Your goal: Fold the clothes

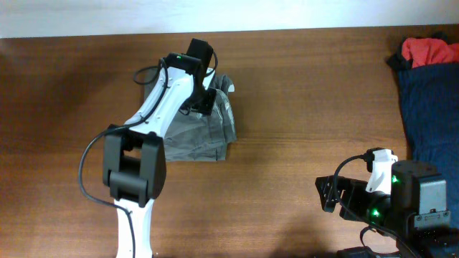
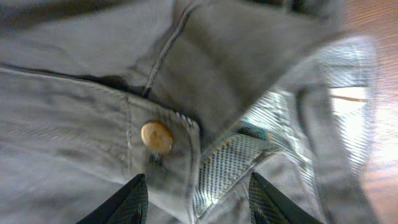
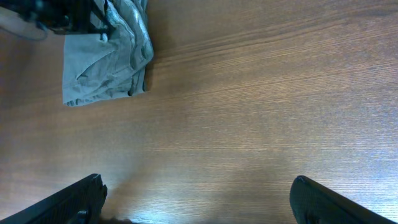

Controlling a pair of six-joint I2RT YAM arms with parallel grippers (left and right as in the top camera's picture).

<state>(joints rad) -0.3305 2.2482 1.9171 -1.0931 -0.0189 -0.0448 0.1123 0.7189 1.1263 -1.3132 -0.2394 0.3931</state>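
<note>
Directly beneath the left gripper [image 2: 199,208] lie the grey shorts [image 2: 81,124], bunched and wrinkled on the table [image 1: 308,93]. The gripper's two dark fingers [image 2: 132,200] stand apart, not closed. The waistband's pale button [image 2: 156,137] is just ahead of them, and a fold of finely patterned lining [image 2: 239,163] shows between and beyond the tips. Whether the fingertips press the cloth cannot be told from the wrist view, which is blurred. From overhead this gripper sits over the far part of the shorts, with the rest of the garment spreading back from it toward the arm's base. The right gripper [image 3: 202,211] is spread wide, its fingers [image 3: 71,199] at the two lower corners of its own view. It grips nothing and has only bare wood under it. The grey shorts are well apart from it, far ahead and off to its left, a crumpled pale heap with the left arm's dark end over their far edge. The navy garment [image 1: 430,115] lies at the table's edge, beyond the right gripper and off to its right. The red garment [image 1: 429,50] lies bunched at the navy one's far end. Both are well apart from the left gripper, far off to its right.
</note>
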